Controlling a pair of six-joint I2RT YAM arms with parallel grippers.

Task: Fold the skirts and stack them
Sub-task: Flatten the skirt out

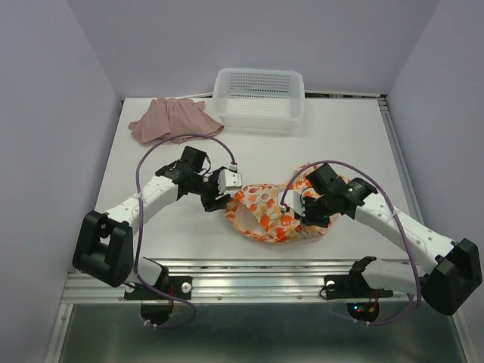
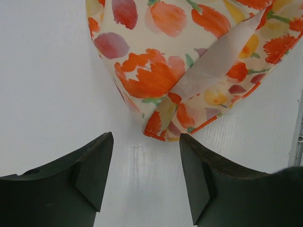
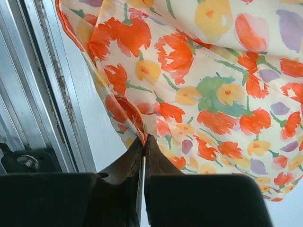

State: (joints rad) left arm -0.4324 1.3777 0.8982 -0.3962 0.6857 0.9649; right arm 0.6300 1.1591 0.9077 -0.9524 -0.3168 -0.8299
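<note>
Top external view: nearest the arms' bases, an aluminium rail [image 1: 249, 274] runs along the near edge of the white table [image 1: 348, 144]. Just beyond it the printed skirt [image 1: 266, 215], cream with orange, red and yellow flowers, lies crumpled between the two arms, near the table's front middle. The right gripper [image 1: 304, 219] sits on the skirt's right side. In the right wrist view its fingers [image 3: 156, 163] are pressed together, with a fold of the flowered cloth pinched at their tips, close to the rail. The left gripper [image 1: 218, 200] is low at the skirt's left end. In the left wrist view its two dark fingers [image 2: 94, 161] stand apart over bare table, and the skirt's orange-edged hem corner lies just ahead of the gap, not between the pads. A purple cable loops over each arm. Farther back, at the far left, the pink skirt [image 1: 172, 119] lies in a loose ruffled heap. Its right edge is just beside the white mesh basket [image 1: 227, 102], which stands at the far middle.
</note>
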